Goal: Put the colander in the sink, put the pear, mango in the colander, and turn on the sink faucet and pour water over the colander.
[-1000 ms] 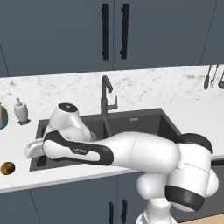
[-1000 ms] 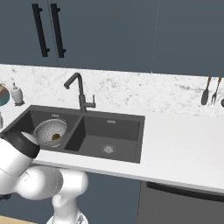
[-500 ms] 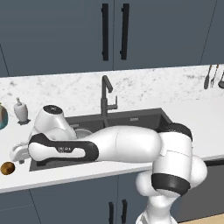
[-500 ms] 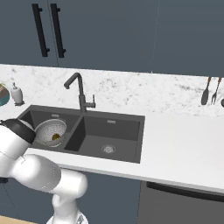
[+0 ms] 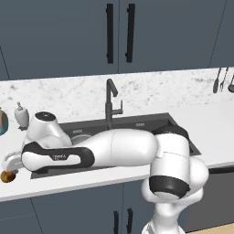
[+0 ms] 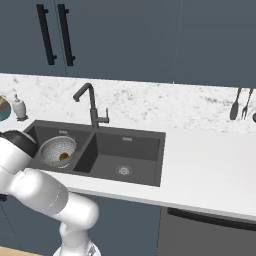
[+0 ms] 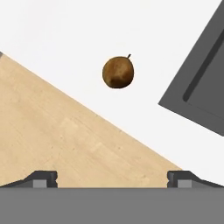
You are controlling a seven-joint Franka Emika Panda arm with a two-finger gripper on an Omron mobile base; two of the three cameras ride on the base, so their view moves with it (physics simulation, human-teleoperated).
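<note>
The colander [image 6: 58, 151] sat in the left basin of the sink [image 6: 135, 135], a yellowish fruit already inside. The brown pear [image 7: 118, 72] lay on the white counter [image 7: 78, 39] near its front edge, apart from the sink corner. I judged the step in hand to be picking it up — centre the fingers over the fruit, then descend straight. The arm reached far left and low, the gripper [image 7: 111, 177] pointing down over the counter edge, jaws spread wide and empty.
</note>
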